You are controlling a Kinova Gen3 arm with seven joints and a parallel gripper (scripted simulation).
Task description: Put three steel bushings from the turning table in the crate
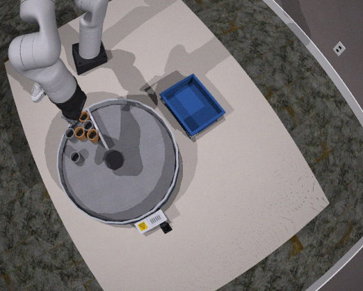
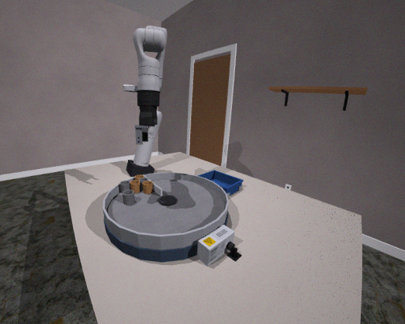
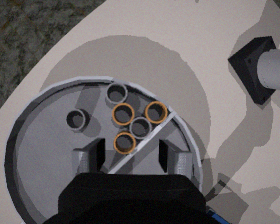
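The fingers stand apart; the turning table (image 1: 144, 188) (image 2: 150, 229) (image 3: 36, 165) carries three grey bushings; from above, the blue crate (image 1: 207, 123) (image 2: 235, 187) sits at two o'clock from its hub.

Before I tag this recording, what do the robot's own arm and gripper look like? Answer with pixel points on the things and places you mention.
The arm (image 1: 34, 52) (image 2: 149, 79) is pale grey, with smooth rounded segments and thin dark seam lines, darkening to black near the gripper. The gripper (image 3: 132, 150) has a black body and two blocky grey fingers with flat black inner pads.
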